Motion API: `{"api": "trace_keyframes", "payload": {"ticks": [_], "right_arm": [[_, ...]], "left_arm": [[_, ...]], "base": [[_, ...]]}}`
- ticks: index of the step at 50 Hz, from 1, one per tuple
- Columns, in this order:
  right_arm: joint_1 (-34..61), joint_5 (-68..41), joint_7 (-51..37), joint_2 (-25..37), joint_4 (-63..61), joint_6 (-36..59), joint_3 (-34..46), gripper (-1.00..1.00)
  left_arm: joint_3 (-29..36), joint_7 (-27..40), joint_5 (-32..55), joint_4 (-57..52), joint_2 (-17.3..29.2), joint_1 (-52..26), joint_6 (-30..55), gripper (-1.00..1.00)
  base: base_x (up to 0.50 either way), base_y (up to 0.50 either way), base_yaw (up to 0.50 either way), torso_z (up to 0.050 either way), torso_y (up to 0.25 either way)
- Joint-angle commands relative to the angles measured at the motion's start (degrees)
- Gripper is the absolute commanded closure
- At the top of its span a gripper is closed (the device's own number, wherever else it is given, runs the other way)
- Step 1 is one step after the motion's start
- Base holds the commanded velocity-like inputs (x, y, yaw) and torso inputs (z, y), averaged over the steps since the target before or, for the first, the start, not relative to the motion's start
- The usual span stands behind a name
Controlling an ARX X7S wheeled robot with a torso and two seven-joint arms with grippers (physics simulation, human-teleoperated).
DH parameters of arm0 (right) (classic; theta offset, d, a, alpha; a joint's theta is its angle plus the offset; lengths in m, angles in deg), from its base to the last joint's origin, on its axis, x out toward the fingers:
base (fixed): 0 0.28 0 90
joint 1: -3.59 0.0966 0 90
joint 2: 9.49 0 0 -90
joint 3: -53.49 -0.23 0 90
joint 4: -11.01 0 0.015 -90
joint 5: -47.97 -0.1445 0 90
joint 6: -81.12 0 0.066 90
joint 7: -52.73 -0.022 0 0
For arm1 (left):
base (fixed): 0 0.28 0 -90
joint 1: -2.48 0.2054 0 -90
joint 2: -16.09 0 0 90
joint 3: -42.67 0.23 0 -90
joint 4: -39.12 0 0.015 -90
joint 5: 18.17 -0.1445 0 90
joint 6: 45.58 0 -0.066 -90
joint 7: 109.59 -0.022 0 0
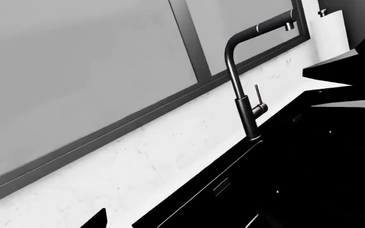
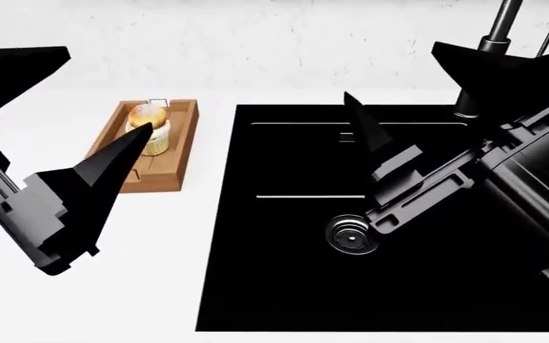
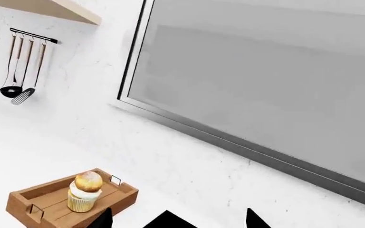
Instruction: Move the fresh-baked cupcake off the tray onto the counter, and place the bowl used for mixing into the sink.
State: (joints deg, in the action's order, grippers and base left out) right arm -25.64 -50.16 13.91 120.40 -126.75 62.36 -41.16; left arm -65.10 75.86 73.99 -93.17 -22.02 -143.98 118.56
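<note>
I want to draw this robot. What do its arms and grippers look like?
Both arms are matte black and blocky, built from boxy stepped segments. Each left gripper and right gripper finger is a flat, pointed black wedge. No cables, stickers or markings show.

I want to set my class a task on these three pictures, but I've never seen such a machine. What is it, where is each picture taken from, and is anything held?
It is a simulated two-armed robot. The head picture looks down: its left claw and right claw are open and hold nothing. On the smooth white counter sits a small brown wooden tray carrying a pale-yellow cupcake; beside it lies the matte black sink with its tall dark faucet. The other two pictures come from cameras near each claw. No bowl shows.
</note>
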Motion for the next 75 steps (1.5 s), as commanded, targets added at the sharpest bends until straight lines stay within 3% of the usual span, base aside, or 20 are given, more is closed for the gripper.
{"api": "trace_keyframes", "payload": {"ticks": [1, 6, 28, 38, 50, 64, 75], "right_arm": [[-0.47, -0.15, -0.01, 0.34, -0.26, -0.46, 0.21, -1.00], [-0.60, -0.94, -0.51, 0.78, -0.37, -0.90, 0.16, -1.00], [-2.98, -0.13, 0.62, 1.64, -0.91, -2.34, -1.72, -1.00], [-3.52, 0.22, 1.01, 1.98, -0.90, -2.74, -2.09, -1.00], [-4.11, 0.81, 1.19, 2.33, -1.11, -3.09, -2.01, -1.00], [-5.97, 1.91, 1.85, 2.56, -1.47, -3.82, -2.61, -1.00], [-6.26, 2.16, 2.12, 2.72, -1.49, -4.32, -2.49, -1.00]], "left_arm": [[3.05, 0.19, -0.97, 1.82, -0.26, -1.19, 0.30, -1.00], [6.75, 1.94, 0.28, 5.36, -0.60, -3.54, 1.21, -1.00], [26.99, -7.45, -16.40, 23.40, -6.43, -17.85, 5.46, -1.00], [33.18, -11.06, -22.29, 28.21, -7.44, -20.32, 4.17, -1.00], [36.72, -11.16, -22.58, 34.01, -8.94, -22.27, 7.01, -1.00], [41.28, -13.00, -27.04, 39.89, -10.09, -21.77, 4.48, -1.00], [39.51, -8.86, -24.01, 41.32, -11.35, -23.16, 7.71, -1.00]], "base": [[0.00, 0.00, 0.00, 0.000, 0.000], [0.00, 0.00, 0.00, 0.000, 0.000], [0.00, 0.00, 0.00, 0.000, 0.000], [0.00, 0.00, 0.00, 0.000, 0.000], [0.00, 0.00, 0.00, 0.000, 0.000], [0.00, 0.00, 0.00, 0.000, 0.000], [0.00, 0.00, 0.00, 0.000, 0.000]]}}
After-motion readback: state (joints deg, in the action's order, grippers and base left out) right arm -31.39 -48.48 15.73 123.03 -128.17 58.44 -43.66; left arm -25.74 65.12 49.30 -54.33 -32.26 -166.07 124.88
